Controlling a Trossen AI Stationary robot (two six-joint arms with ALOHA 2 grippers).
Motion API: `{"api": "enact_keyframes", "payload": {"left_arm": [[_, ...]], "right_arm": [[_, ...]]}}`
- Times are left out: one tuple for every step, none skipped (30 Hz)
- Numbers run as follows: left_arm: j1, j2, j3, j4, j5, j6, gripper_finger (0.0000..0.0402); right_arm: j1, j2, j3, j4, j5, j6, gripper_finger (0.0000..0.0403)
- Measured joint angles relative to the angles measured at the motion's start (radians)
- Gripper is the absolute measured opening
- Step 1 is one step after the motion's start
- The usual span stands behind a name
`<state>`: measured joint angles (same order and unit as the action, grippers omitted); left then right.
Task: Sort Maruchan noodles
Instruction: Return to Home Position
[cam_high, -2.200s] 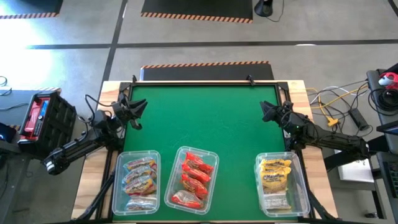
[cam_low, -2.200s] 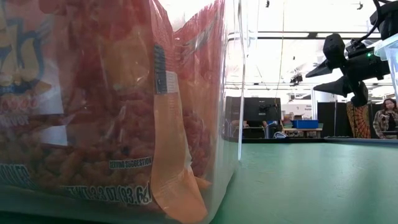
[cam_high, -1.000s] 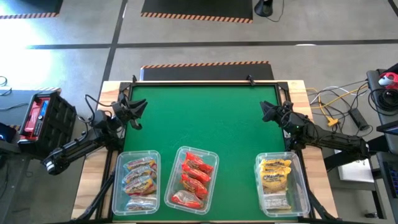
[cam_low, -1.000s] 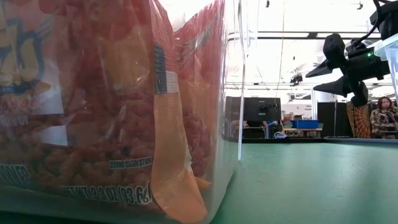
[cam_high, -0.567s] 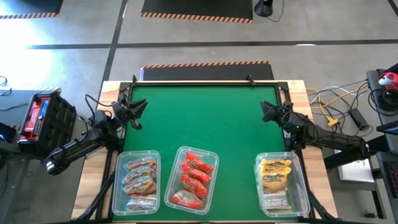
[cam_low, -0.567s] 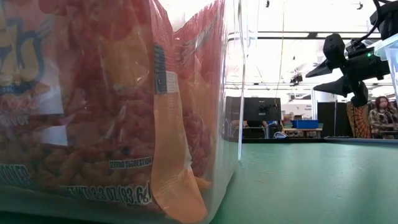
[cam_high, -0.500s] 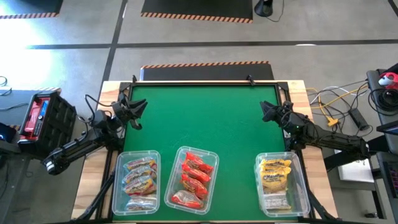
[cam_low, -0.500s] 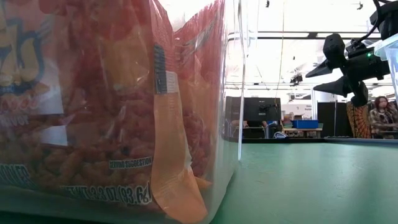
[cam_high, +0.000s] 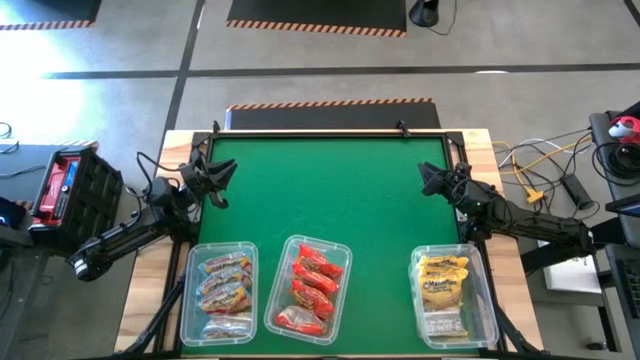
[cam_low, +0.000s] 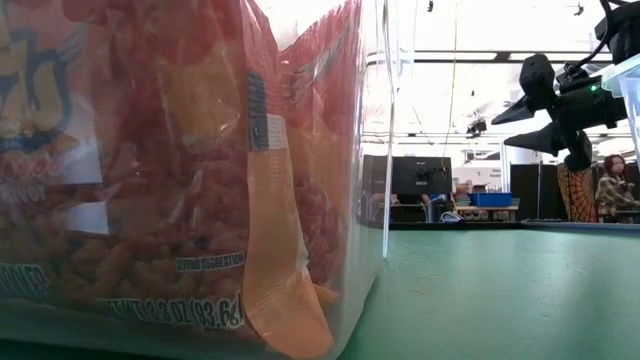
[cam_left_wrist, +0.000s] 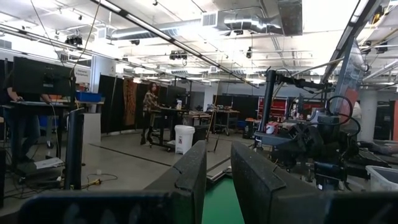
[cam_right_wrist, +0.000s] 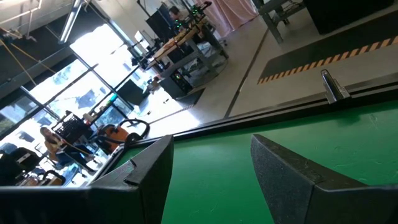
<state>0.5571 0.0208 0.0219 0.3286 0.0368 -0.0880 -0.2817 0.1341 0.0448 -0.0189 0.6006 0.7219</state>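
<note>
The Maruchan noodle packets lie in three clear bins along the table's near edge. The orange-pink packets are in the left bin, the red packets in the middle bin and the yellow packets in the right bin. The red packets fill the left of the low view, pressed against the bin wall. My left gripper hovers at the table's left edge, open by a narrow gap and empty. My right gripper hovers at the right edge, half open and empty. It also shows in the low view.
The green mat lies between the two grippers and the bins. A metal bar runs along the far edge. A black and red case stands off the table's left side, and cables lie off its right side. People stand far back in the room.
</note>
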Motion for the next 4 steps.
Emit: {"api": "enact_keyframes", "payload": {"left_arm": [[0.000, 0.000, 0.000, 0.000, 0.000, 0.000, 0.0057], [0.000, 0.000, 0.000, 0.000, 0.000, 0.000, 0.0057], [0.000, 0.000, 0.000, 0.000, 0.000, 0.000, 0.0057], [0.000, 0.000, 0.000, 0.000, 0.000, 0.000, 0.0057]], "right_arm": [[0.000, 0.000, 0.000, 0.000, 0.000, 0.000, 0.0203], [0.000, 0.000, 0.000, 0.000, 0.000, 0.000, 0.0203], [0.000, 0.000, 0.000, 0.000, 0.000, 0.000, 0.0203], [0.000, 0.000, 0.000, 0.000, 0.000, 0.000, 0.0203]]}}
